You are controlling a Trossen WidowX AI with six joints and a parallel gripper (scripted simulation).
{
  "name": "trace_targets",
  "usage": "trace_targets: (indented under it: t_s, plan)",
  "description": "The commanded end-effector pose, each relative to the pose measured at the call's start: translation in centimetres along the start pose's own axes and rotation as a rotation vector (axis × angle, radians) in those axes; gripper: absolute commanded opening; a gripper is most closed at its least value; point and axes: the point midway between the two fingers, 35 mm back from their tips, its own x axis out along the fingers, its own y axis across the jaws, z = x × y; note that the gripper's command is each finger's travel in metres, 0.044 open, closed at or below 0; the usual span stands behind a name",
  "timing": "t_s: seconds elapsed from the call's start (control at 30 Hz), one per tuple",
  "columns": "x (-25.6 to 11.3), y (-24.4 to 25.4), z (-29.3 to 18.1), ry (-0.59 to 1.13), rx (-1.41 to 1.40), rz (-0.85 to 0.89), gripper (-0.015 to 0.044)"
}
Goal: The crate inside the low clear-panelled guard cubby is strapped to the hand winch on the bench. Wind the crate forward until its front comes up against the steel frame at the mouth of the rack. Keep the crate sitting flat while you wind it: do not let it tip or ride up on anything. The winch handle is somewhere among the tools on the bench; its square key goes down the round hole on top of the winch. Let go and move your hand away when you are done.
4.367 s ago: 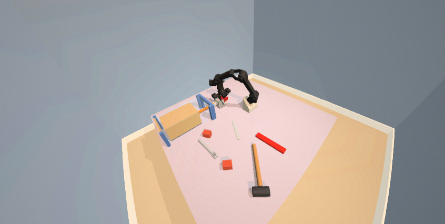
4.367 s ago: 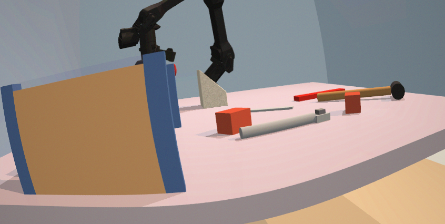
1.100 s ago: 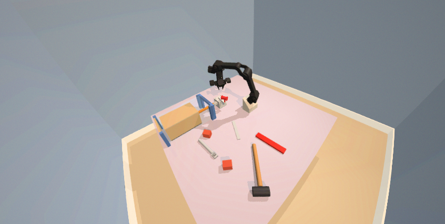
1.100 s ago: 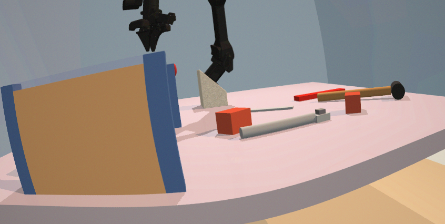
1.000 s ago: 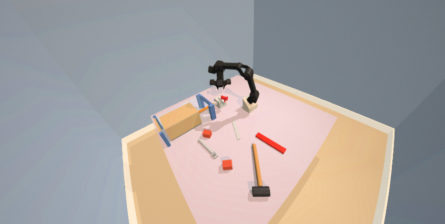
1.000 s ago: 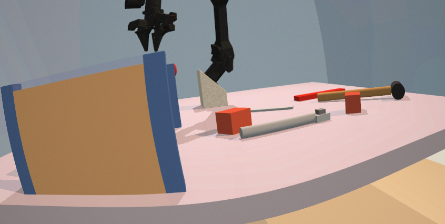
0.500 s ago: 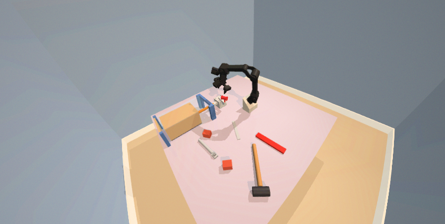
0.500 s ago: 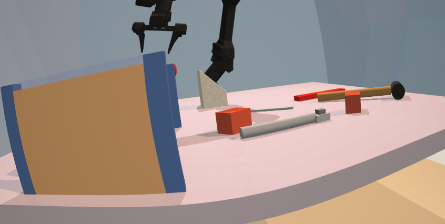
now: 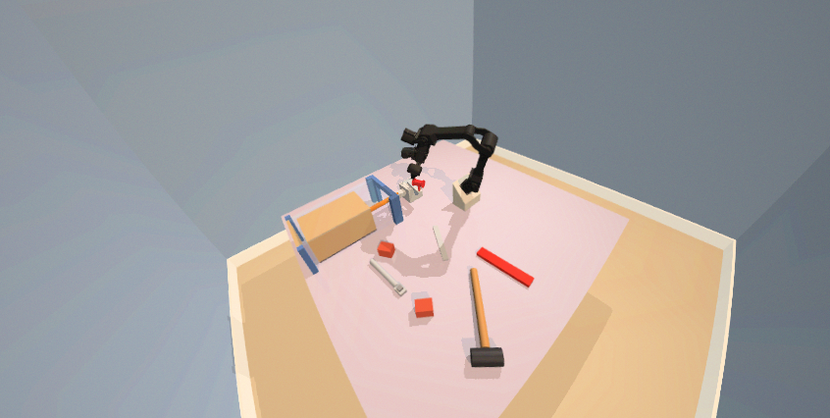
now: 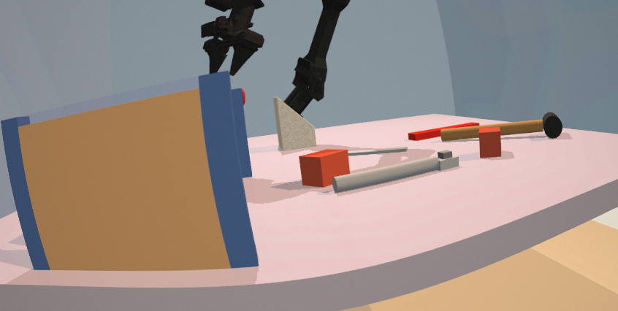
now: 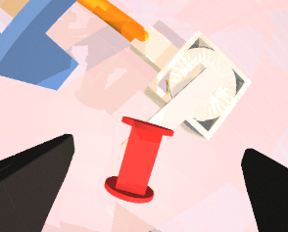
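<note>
The tan crate sits flat in the clear-panelled cubby, its front short of the blue frame at the mouth. An orange strap runs from it to the pale winch. The handle's pale arm lies across the winch top; whether the key is fully down is hidden. Its red knob stands at the arm's outer end. My gripper is open and empty, above the knob, with the knob between the fingers' lines in the wrist view.
Red blocks, a grey wrench-like tool, a thin pale strip, a red bar and a mallet lie on the pink bench. The blue frame stands close beside the winch.
</note>
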Motion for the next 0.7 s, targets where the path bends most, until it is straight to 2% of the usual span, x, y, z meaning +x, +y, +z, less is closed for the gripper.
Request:
trace_targets:
  t_s: [0.0,0.67]
  plan:
    - [-0.1,0.4,-0.3,-0.043,0.192,0.01,0.044]
    - [1.8,0.7,-0.9,-0.042,0.198,0.008,0.044]
